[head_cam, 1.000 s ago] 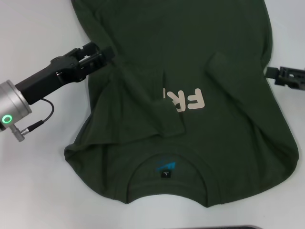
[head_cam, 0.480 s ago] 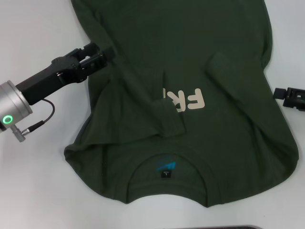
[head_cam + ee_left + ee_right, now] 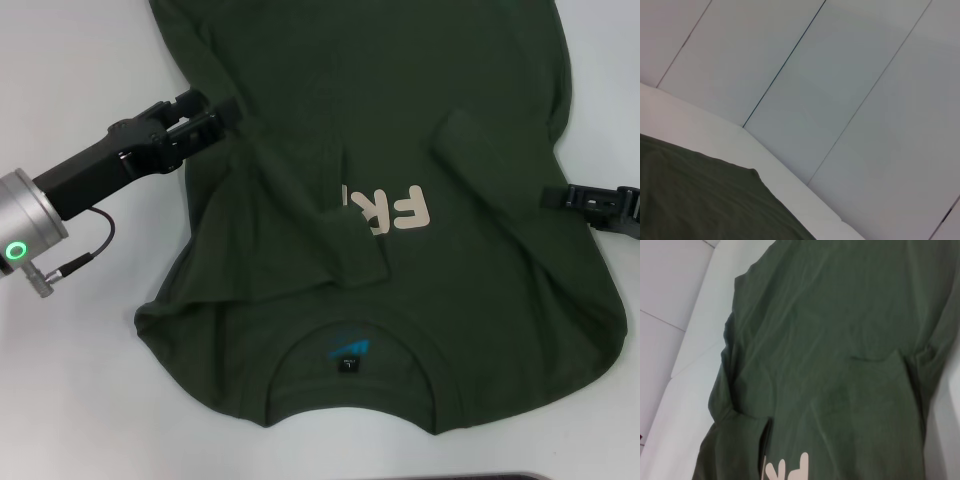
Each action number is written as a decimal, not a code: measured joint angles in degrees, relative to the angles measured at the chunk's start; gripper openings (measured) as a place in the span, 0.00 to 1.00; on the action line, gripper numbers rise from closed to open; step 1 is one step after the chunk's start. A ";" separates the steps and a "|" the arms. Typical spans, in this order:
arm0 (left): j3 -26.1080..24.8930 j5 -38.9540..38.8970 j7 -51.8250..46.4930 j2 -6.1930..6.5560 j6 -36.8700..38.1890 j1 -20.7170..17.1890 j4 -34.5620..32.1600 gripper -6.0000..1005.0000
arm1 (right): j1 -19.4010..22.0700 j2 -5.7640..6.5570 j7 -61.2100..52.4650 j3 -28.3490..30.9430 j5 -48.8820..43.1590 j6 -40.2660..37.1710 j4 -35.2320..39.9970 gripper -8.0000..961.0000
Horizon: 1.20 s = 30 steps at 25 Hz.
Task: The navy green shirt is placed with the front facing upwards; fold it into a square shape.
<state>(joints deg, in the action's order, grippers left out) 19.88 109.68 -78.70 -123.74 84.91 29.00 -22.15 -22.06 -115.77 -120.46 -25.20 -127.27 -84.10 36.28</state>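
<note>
Head view: shirt (image 3: 400, 130) between left tool (image 3: 222, 112), right tool (image 3: 553, 196).

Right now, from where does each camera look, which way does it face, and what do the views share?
Head: above, facing down on the navy green shirt; the left claw and right claw sit at its side edges.
Left wrist: high, facing a shirt edge, the white table and a panelled wall; no robot parts.
Right wrist: facing the shirt; no robot parts.
Shared: head and right wrist show the cream lettering.
</note>
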 joint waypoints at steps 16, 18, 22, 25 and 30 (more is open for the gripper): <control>-0.11 0.00 0.04 0.00 -0.01 0.09 0.00 0.82 | -0.74 -0.15 -0.28 -0.05 0.07 0.29 -0.08 0.56; -0.11 0.00 0.04 0.00 0.00 0.05 0.00 0.82 | -0.87 -0.15 -0.22 -0.08 0.06 0.28 -0.07 0.51; -0.11 0.00 0.04 0.00 -0.07 0.09 0.00 0.82 | -1.13 -0.23 -0.18 -0.11 0.03 -0.09 -0.06 0.30; -0.11 0.00 0.03 0.00 -0.19 0.22 0.00 0.82 | -1.39 -0.55 0.08 -0.20 0.01 -0.40 -0.06 0.17; -0.11 0.00 -0.08 0.00 -0.37 0.45 0.00 0.82 | -2.36 -1.08 0.23 -1.21 0.00 -1.39 -0.06 0.02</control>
<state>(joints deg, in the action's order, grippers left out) 19.77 109.68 -78.78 -123.74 84.53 29.45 -22.15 -24.41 -116.85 -120.23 -26.41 -127.27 -85.49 36.22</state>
